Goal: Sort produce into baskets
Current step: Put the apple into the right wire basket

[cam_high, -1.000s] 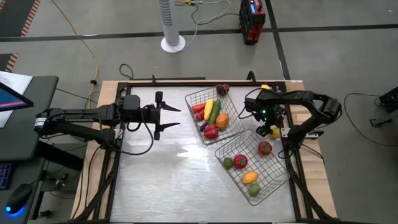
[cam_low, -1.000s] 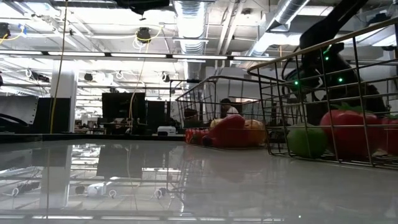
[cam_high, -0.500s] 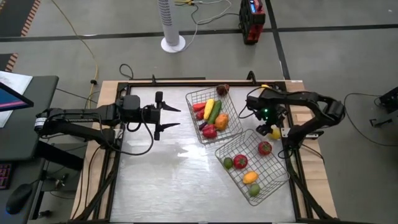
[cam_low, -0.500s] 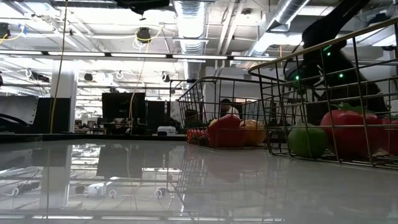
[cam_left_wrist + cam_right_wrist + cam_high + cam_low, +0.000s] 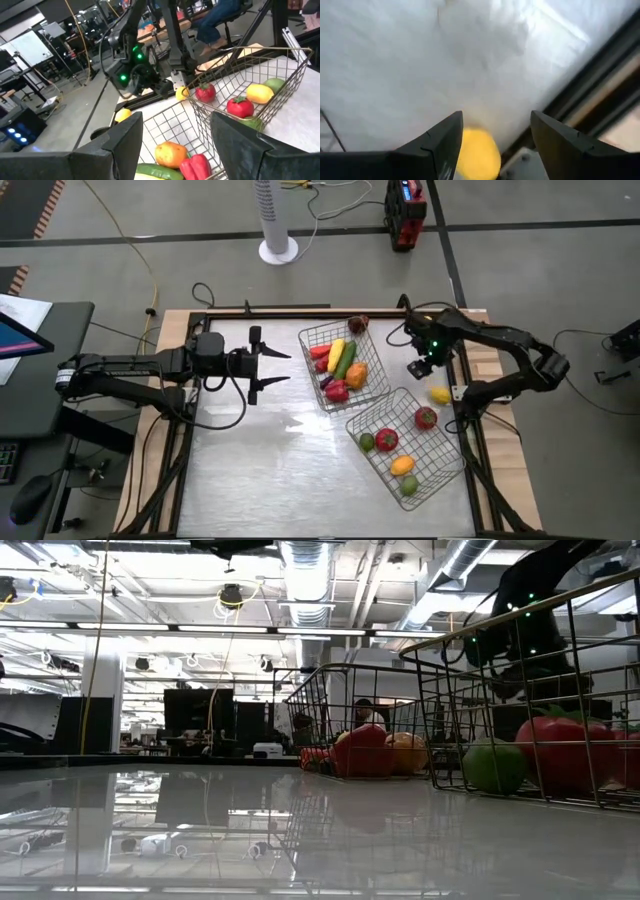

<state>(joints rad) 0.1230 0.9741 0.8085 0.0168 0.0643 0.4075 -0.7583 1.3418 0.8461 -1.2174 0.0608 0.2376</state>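
Two wire baskets lie on the table: the far basket (image 5: 340,365) holds red, yellow, green and orange produce, and the near basket (image 5: 405,448) holds red, green and yellow pieces. A yellow fruit (image 5: 439,394) lies on the table by the right edge, beside the near basket. My right gripper (image 5: 419,367) hangs open above the table, a little to the far side of that fruit (image 5: 477,155), pointing down and touching nothing. My left gripper (image 5: 275,368) waits open to the left of the far basket, held level above the table.
A dark piece of produce (image 5: 357,324) lies at the far edge behind the far basket. Another yellow piece (image 5: 122,115) sits near the far right corner. The black frame rail (image 5: 470,430) runs along the table's right edge. Bare table spreads left of the baskets.
My right gripper has risen off the yellow fruit and swung toward the table's far edge, turning as it went. The fruit stays on the table where it was.
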